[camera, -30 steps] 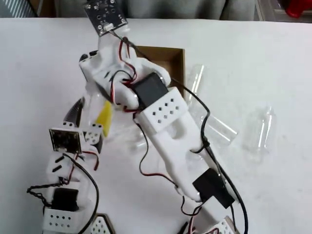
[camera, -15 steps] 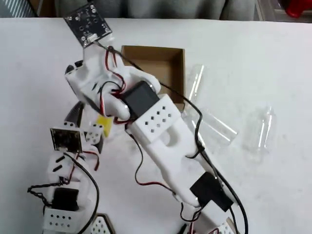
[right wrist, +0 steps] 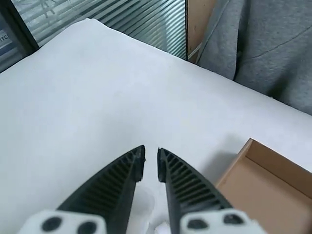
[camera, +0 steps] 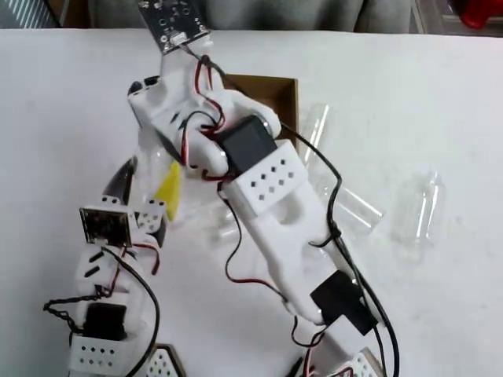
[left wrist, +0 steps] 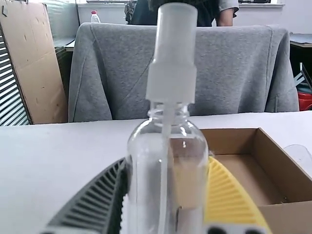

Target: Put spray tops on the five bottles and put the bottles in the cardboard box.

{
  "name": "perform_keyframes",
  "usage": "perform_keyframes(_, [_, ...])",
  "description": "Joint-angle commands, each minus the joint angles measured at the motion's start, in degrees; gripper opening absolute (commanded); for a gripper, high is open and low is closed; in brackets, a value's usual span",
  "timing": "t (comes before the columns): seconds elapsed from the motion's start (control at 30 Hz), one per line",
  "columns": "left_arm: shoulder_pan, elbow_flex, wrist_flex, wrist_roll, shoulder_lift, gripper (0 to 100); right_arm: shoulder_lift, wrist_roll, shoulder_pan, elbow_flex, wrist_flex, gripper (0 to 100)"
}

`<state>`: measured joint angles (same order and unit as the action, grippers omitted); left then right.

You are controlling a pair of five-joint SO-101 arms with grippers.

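The left gripper (left wrist: 168,165) clamps a clear bottle (left wrist: 168,146) upright, long axis vertical, with the spray top (left wrist: 173,53) on its neck (base cut off from sight). Just behind is the cardboard box (left wrist: 273,161). The right gripper (right wrist: 151,156), jaws a narrow slit apart and holding nothing, hangs over the table (right wrist: 73,97).

Bottle (left wrist: 165,141): clear glossy plastic. Spray top (left wrist: 173,53): frosted matt plastic. Cardboard box (left wrist: 275,156): matt brown card. Table (right wrist: 73,87): white, smooth, matt. Left gripper (left wrist: 168,165) fingers (left wrist: 229,200): ribbed plastic, 1 yellow, 1 grey. Chair cover (left wrist: 97,73): grey cloth.
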<state>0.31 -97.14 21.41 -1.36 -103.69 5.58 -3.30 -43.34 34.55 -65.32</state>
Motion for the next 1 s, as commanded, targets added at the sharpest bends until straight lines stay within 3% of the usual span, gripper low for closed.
perform_keyframes(0.0, [-0.48,0.09,-0.35,-0.44,-0.57,2,-0.40,-0.09,0.57,2.99,-1.27,1.5])
perform_keyframes(0.33, [-0.57,0.09,-0.35,-0.44,-0.57,2,3.56,0.35,-5.14,3.60,-5.76,1.5])
perform_keyframes(0.67, [-0.57,0.09,-0.35,-0.53,-0.57,2,-3.82,-0.09,-0.66,3.60,-5.32,7.4])
perform_keyframes(0.97, [-0.57,0.09,1.23,-0.79,-0.57,2,-8.22,-0.09,1.89,2.99,-10.24,1.5])
